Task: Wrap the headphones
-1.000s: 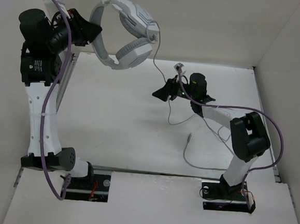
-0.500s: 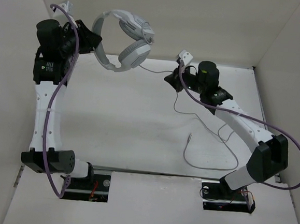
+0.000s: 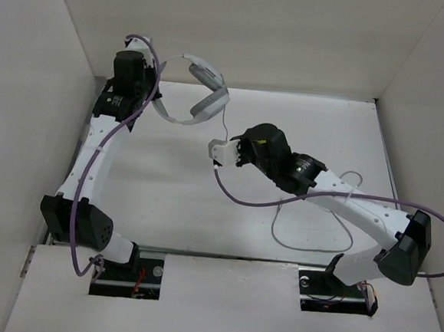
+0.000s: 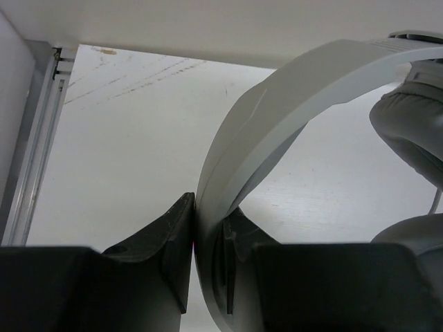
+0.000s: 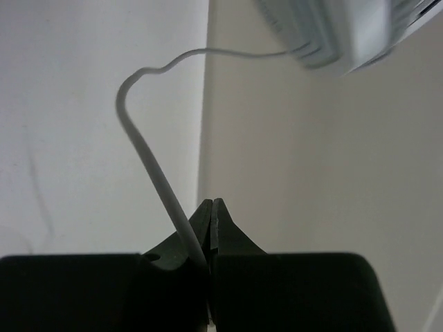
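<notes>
Top external view: the headphones (image 3: pixel 199 96) hang in the upper middle of the frame, over the far edge of the surface (image 3: pixel 167 177). The left gripper (image 3: pixel 149 93) is clenched on the left end of the headband (image 3: pixel 168 114). The thin cord (image 3: pixel 224 124) drops from the lower ear cup (image 3: pixel 215 101) to the right gripper (image 3: pixel 230 145), just below and to the right of the cups. The rest of it lies slack on the surface at the lower right. The step in hand looks like leading the cord round the headphones. To do it well, the right arm should probably carry the cord round with light tension and let slack feed up from the surface, while the left holds steady.

Left wrist view: the white headband (image 4: pixel 277 117) arches from bottom centre to upper right, pinched between the two dark fingers of the left gripper (image 4: pixel 208 214). A grey ear cup (image 4: pixel 408 131) shows at the right edge. The turns are best laid clear of those fingers.

Right wrist view: the right gripper (image 5: pixel 210 204) is clamped on the cord (image 5: pixel 149 166) at bottom centre. The cord rises to the upper left, bends, and runs right to the blurred headphones (image 5: pixel 325 34) at the top. The hold is further back than the tips, but a hard tug could still pull the cord free.
</notes>
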Action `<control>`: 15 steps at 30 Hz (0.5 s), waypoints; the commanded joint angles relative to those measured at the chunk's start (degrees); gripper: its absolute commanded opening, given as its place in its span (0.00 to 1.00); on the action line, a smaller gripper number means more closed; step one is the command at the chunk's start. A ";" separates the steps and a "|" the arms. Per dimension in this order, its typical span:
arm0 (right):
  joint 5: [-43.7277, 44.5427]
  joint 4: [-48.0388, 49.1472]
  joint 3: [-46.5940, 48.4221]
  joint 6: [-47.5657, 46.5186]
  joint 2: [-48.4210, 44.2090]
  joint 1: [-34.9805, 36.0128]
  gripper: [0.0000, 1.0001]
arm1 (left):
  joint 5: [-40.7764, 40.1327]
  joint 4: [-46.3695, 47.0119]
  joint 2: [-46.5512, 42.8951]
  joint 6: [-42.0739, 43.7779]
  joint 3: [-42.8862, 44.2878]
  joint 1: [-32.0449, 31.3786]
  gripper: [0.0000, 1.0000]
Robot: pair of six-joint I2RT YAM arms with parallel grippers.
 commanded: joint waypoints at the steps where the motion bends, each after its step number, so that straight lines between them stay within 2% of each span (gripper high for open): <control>1: 3.02 4.03 6.02 -10.97 -0.16 3.44 0.00 | -4.47 8.20 0.12 2.00 0.47 -2.57 0.00; 9: -5.67 15.45 9.28 -21.16 3.98 8.63 0.00 | -4.56 8.82 2.32 5.95 -2.25 -7.76 0.00; 13: -9.02 19.68 13.67 -21.44 6.26 8.11 0.00 | -2.46 8.99 1.18 8.06 -5.32 -10.74 0.00; 15: -10.95 20.74 15.78 -19.95 6.88 5.05 0.00 | -1.23 8.82 0.04 8.85 -7.17 -12.33 0.00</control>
